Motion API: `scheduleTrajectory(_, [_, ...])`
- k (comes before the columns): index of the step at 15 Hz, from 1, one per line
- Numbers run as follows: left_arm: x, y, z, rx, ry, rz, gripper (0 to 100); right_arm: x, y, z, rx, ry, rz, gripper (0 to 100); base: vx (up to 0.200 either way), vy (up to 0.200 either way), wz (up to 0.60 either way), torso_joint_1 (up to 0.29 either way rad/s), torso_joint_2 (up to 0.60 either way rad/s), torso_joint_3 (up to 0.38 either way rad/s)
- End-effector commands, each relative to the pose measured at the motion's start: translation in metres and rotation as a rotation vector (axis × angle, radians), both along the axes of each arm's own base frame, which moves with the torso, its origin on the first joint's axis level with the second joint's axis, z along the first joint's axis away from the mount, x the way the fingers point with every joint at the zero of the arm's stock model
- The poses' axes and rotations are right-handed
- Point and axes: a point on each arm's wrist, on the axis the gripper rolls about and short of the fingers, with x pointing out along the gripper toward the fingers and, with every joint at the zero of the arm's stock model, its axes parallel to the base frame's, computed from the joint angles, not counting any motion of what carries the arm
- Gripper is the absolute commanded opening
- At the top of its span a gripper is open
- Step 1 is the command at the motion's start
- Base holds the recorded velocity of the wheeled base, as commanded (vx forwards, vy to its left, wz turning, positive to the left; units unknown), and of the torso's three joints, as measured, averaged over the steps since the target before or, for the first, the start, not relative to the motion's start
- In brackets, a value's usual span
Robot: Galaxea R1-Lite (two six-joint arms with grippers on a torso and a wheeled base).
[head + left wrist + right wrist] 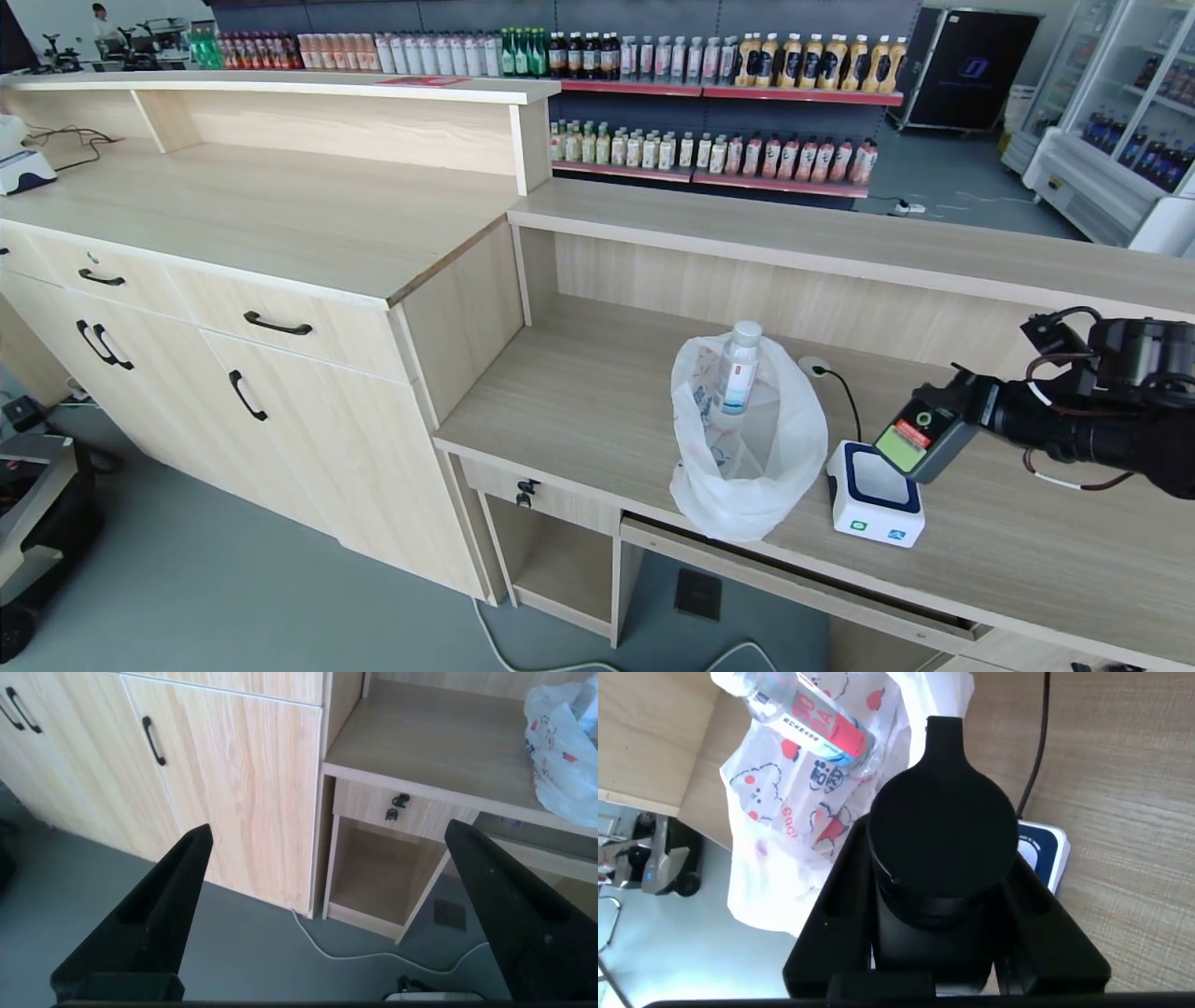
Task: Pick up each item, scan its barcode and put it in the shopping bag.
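Head view: right claw (966,406) pinches small dark green-labelled bottle (915,443) just above white square scanner (878,495).
Bottle likely light and stiff, so an end grip suits; thin white plastic shopping bag (784,448) beside it is floppy. Left claw (327,829) spread.

My left gripper (329,829) gapes wide over grey floor (245,945), before a cabinet door (234,775) and an open cubby (383,873); the shopping bag (565,747) rests on the counter (430,737) above.

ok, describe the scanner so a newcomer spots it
On the lower counter, look right of the white shopping bag. The scanner is the low white box with a dark-blue rim and a black cable behind, unlike the soft bag beside it.
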Motion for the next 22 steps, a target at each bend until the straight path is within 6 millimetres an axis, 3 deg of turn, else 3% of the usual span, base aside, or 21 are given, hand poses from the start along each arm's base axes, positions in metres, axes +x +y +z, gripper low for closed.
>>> scheduleTrajectory(1, [0.0,0.0,0.0,0.0,-0.001,0.0,100,0.003,-0.001,-0.009,-0.037,0.008,0.021,0,0.0,0.0,0.0,0.0,0.0,0.0])
scheduleTrajectory(13, [0.0,0.0,0.0,0.0,-0.001,0.0,100,0.016,-0.001,-0.028,-0.084,0.007,0.064,0,0.0,0.0,0.0,0.0,0.0,0.0])
scheduleTrajectory(22, [0.0,0.0,0.0,0.0,-0.001,0.0,100,0.032,0.013,-0.037,-0.075,0.006,0.122,0,0.0,0.0,0.0,0.0,0.0,0.0])
